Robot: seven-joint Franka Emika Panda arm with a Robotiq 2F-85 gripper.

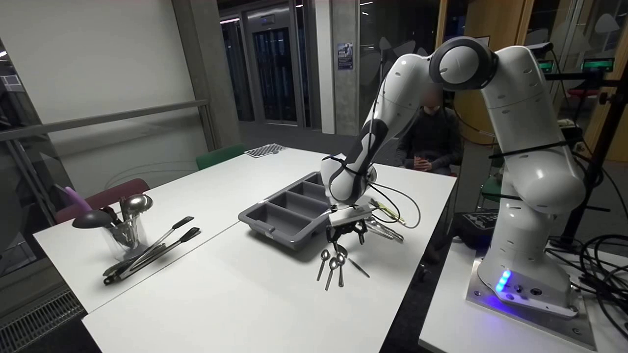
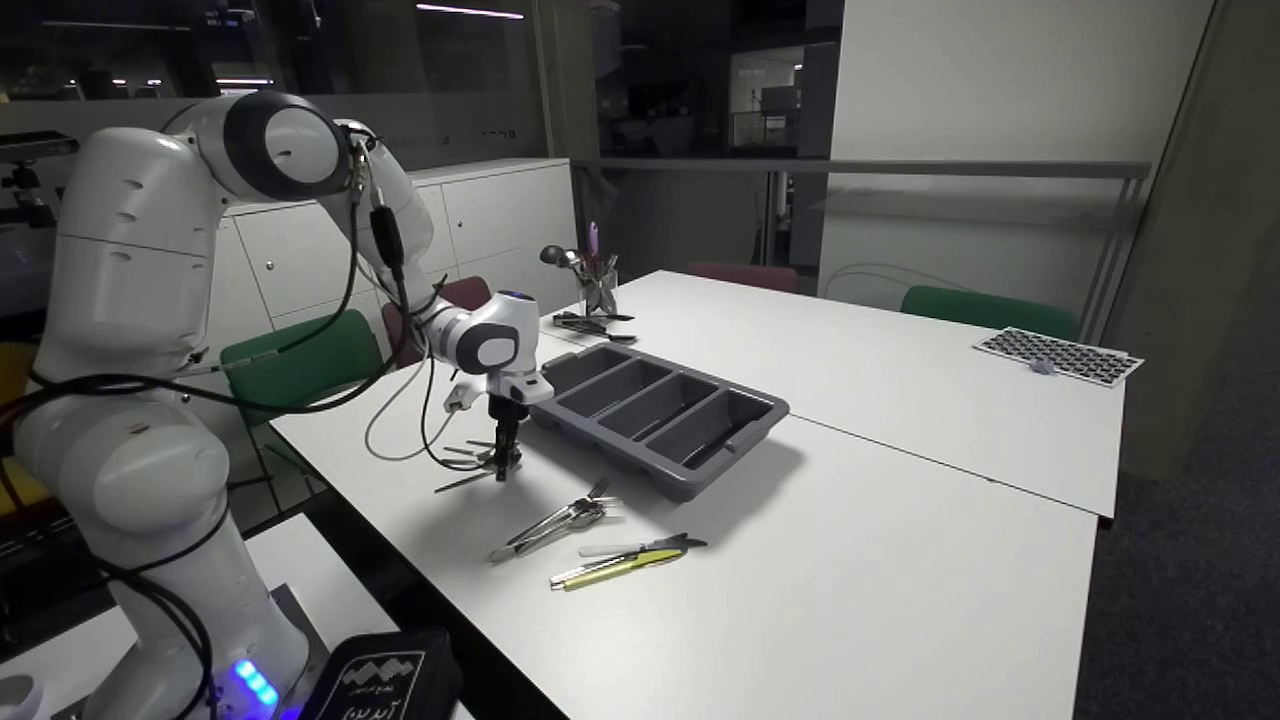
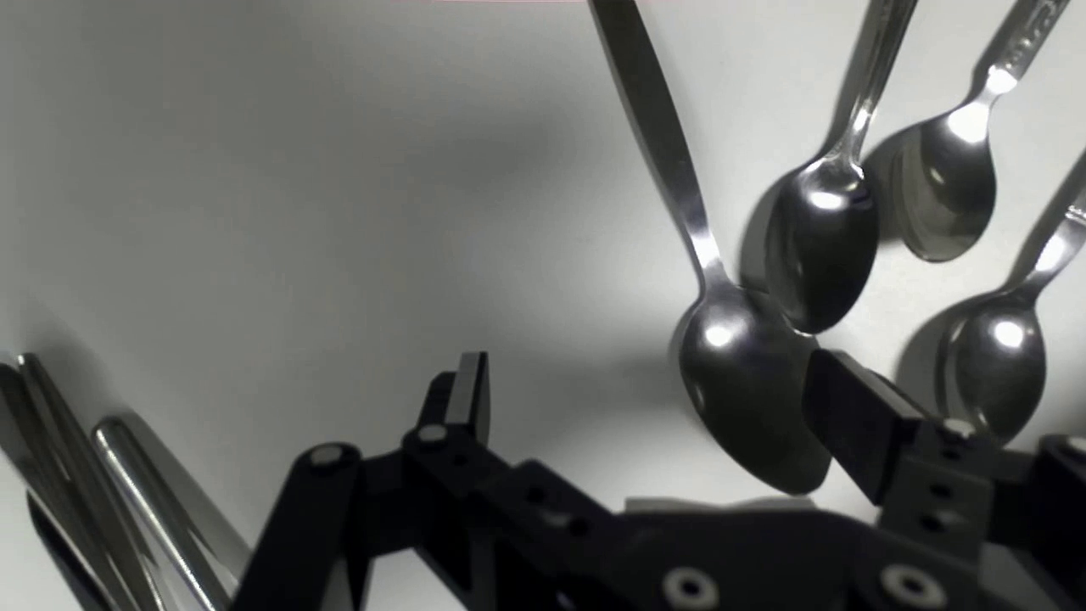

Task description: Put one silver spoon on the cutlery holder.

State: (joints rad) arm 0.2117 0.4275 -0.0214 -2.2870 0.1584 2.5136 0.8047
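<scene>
Nearest, the white robot arm [image 1: 520, 122], its base marked by blue lights [image 1: 503, 281], arches over a white table [image 1: 235, 294]. The claw [image 3: 657, 399] points straight down, its fingers [image 3: 472, 395] well apart, low over the tabletop. Below it lie four silver spoons [image 1: 333, 264], loosely fanned: a larger spoon [image 3: 747, 373], its bowl showing in the gap close to one finger, and three smaller spoons [image 3: 823, 246], bowls gathered beside it, handles spread away. That finger hides part of the larger bowl's edge in the wrist view; from where I stand, I cannot tell whether the two touch.

Near the spoons, on the same tabletop, lies a crossed pile of cutlery [image 2: 580, 512], and just beside that a yellow utensil [image 2: 625, 566] and a white utensil [image 2: 612, 549]. Next comes the dark grey cutlery tray [image 2: 660, 410], flat on the table near the claw in both exterior views, divided into four long compartments. All four spoons lie outside it.

Farther off, tongs [image 1: 158, 251] lie near a clear jar [image 1: 130, 245] holding ladles [image 1: 138, 203]. At the far end is a patterned sheet [image 2: 1060, 355]. Beyond the table stand a green chair [image 2: 990, 308] and a dark red chair [image 1: 113, 196]; a person [image 1: 431, 135] sits in dark clothing, face blurred.
</scene>
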